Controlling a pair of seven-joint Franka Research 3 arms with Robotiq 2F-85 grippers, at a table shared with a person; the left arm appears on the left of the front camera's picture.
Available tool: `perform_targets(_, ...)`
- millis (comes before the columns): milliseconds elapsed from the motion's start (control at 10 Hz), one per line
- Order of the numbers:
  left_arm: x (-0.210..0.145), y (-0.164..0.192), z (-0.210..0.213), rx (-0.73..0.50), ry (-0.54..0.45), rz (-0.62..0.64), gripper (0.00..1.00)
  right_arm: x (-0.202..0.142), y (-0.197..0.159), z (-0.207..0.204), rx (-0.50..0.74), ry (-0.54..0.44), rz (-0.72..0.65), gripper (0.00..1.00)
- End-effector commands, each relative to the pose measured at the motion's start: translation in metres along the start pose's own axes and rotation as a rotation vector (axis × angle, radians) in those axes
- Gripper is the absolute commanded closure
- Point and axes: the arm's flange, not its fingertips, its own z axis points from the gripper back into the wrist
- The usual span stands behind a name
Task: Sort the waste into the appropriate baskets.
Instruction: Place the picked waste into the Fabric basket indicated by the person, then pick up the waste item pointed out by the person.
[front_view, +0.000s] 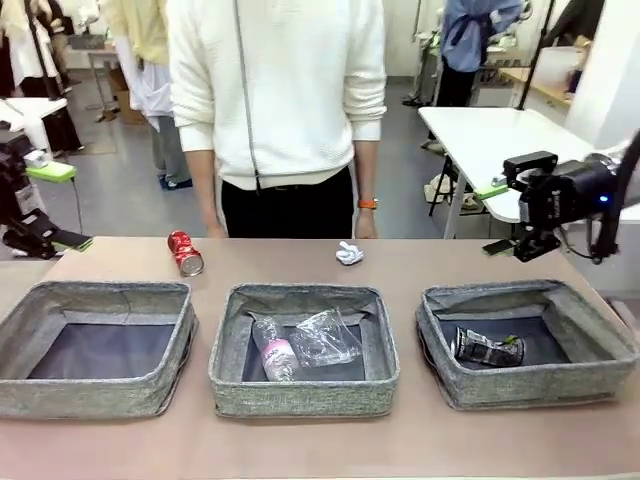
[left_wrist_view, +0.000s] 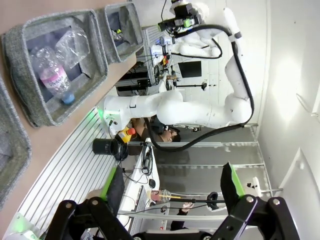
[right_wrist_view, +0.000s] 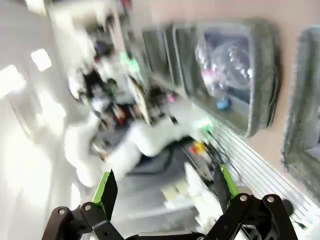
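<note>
While both claws hang released, left claw (left_wrist_view: 171, 181) and right claw (right_wrist_view: 166, 184), two pieces lie loose on tabletop (front_view: 300, 445). Red can (front_view: 185, 253) on its side just beyond left basket (front_view: 95, 395), long axis near-to-far, slightly skewed; lies inboard of your left arm, the nearer one. Wad (front_view: 349, 254) beyond middle basket (front_view: 300, 395); right arm nearer. Bottle (front_view: 272, 352) and cup (front_view: 325, 340) in middle basket, crushed can (front_view: 485, 348) in right basket (front_view: 530, 385). Smooth surface: can may roll. Person (front_view: 280, 100) stands close at far edge.

I read three grey woven-fabric baskets (front_view: 95, 398) (front_view: 300, 395) (front_view: 530, 385), dark-lined; a red soda can (front_view: 185, 253); a clear plastic bottle (front_view: 274, 352), pink label; a white crumpled paper wad (front_view: 349, 253); tan worktop (front_view: 300, 445).
</note>
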Motion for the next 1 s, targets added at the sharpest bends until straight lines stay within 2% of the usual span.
perform_targets(0,-0.001,-0.001,0.001,-0.004,0.011,-0.020,0.00,-0.035,0.005,-0.008,0.182,-0.499,-0.202,0.00)
perform_targets(100,-0.001,-0.001,0.001,-0.004,0.011,-0.020,0.00,0.000,0.000,0.000,0.000,0.000,0.000,0.00)
perform_targets(900,-0.001,-0.001,0.001,-0.004,0.011,-0.020,0.00,0.000,0.000,0.000,0.000,0.000,0.000,0.00)
